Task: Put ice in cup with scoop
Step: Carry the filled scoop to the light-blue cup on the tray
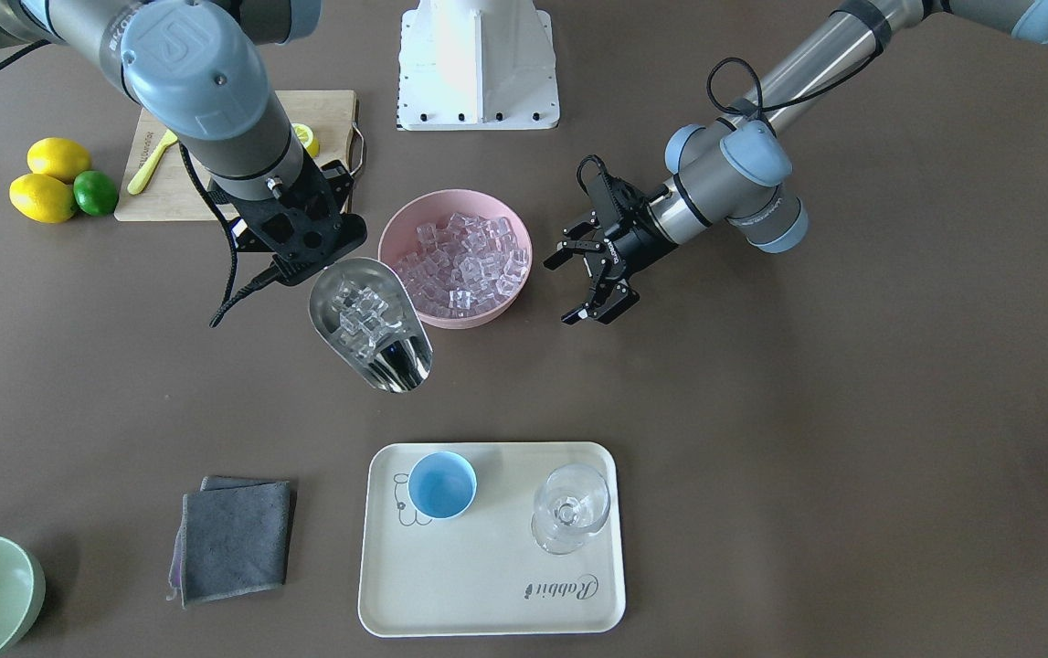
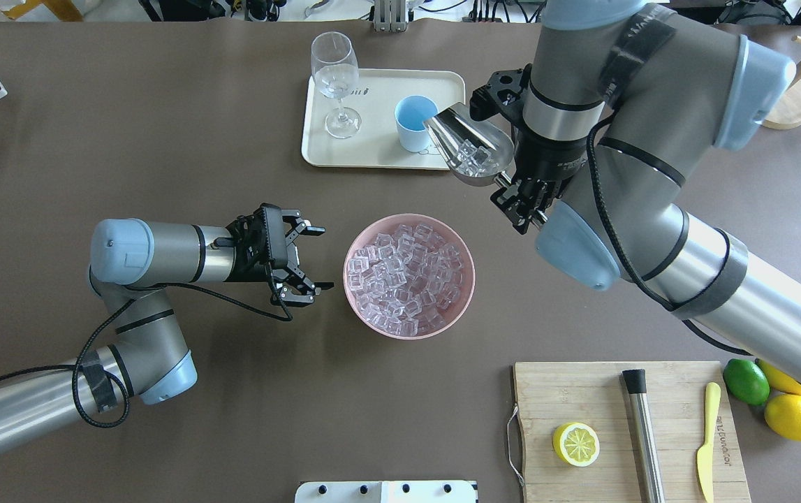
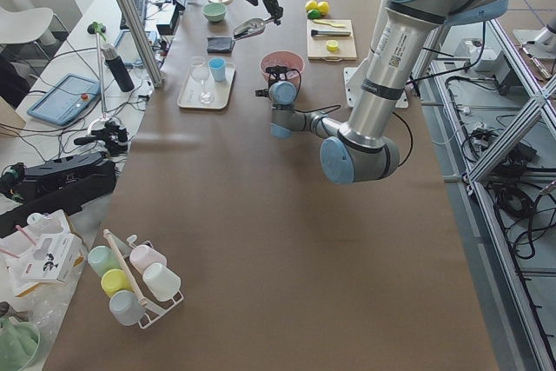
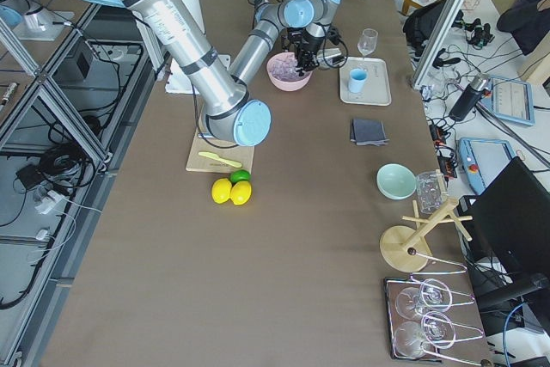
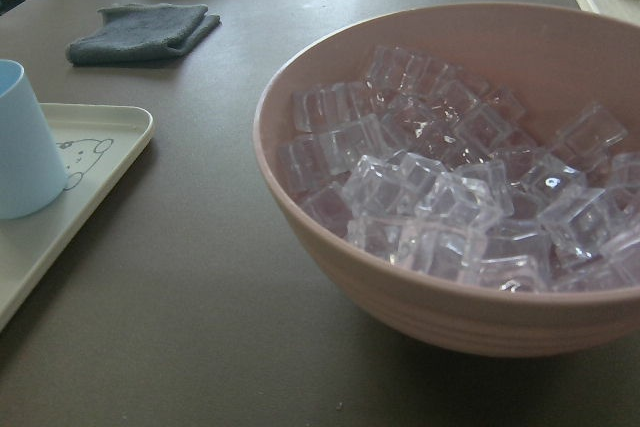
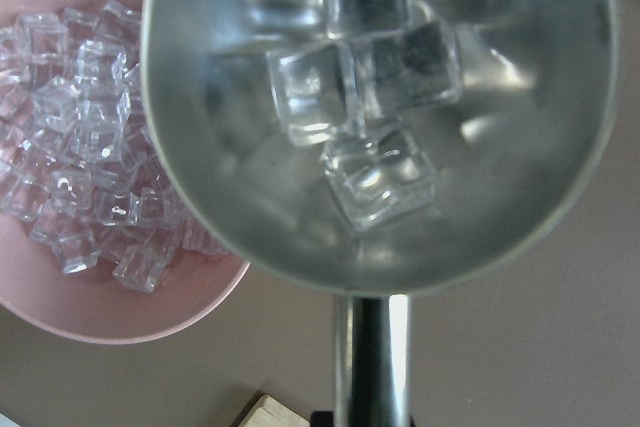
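The shiny steel scoop (image 2: 473,147), clamped in the right pincer (image 2: 517,199), holds clear ice cubes (image 6: 380,175); the small light-blue cup (image 2: 415,123) is empty, so pouring remains. The left pincer (image 2: 322,257) gapes apart.

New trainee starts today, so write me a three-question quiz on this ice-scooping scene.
1. True or false: the cup is empty.
2. Which gripper holds the scoop? A left, B right, C neither.
3. Fill in: the ice not yet scooped lies in the pink ___.

Key
1. True.
2. B, the right gripper grips the handle.
3. bowl.
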`<act>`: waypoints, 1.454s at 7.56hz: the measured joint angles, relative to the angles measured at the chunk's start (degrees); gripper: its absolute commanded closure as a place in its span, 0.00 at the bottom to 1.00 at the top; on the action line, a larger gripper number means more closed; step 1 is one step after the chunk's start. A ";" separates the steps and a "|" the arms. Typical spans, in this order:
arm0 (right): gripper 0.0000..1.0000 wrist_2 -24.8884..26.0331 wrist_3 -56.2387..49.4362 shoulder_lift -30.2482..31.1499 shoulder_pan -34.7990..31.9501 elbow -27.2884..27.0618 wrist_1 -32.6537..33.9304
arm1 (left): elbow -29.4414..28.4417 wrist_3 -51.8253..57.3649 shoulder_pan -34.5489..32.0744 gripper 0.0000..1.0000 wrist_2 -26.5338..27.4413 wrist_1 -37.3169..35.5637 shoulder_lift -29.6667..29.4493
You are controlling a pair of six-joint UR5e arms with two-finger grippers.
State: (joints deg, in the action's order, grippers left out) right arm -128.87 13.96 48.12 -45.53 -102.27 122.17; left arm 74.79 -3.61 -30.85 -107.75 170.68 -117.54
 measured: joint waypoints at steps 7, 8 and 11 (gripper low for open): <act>1.00 -8.83 -0.14 -15.98 -2.99 27.12 3.94 | 0.00 -0.26 0.00 0.02 0.08 0.00 0.03; 1.00 -9.59 -0.15 -17.10 -2.99 28.55 4.88 | 0.00 -0.26 0.00 0.02 0.08 0.00 0.03; 1.00 -11.70 -0.16 -19.10 -2.99 29.78 9.70 | 0.00 -0.26 0.00 0.02 0.07 0.00 0.03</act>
State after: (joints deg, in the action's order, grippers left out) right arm -140.57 13.80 29.02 -48.52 -72.49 131.88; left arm 74.79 -3.87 -30.85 -107.68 170.68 -117.51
